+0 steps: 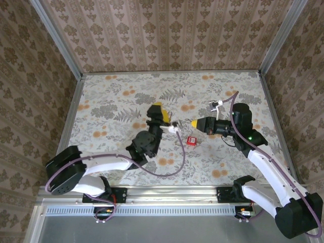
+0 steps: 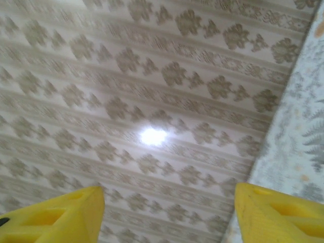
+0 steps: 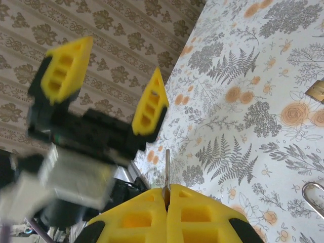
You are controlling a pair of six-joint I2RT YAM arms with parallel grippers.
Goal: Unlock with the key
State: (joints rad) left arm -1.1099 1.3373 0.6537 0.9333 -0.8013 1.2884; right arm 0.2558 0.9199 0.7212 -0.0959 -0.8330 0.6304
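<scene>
My right end effector (image 3: 167, 191) is pinched fully shut on a thin silver blade that I take for the key (image 3: 166, 169), which pokes out ahead of the fingertips. The red tag (image 1: 191, 140) sits just beside that tip; I cannot tell whether it hangs or lies on the tabletop (image 1: 116, 96). My left end effector (image 3: 121, 58) faces the back wall, jaws wide apart, holding nothing. I'd want the lock steadied before offering the blade square to the keyway. Off to the side of the right fingers lie a brass piece (image 3: 316, 90) and a silver loop (image 3: 314, 195), perhaps the lock. The purple cable (image 1: 181, 152) loops near both tips and could snag.
</scene>
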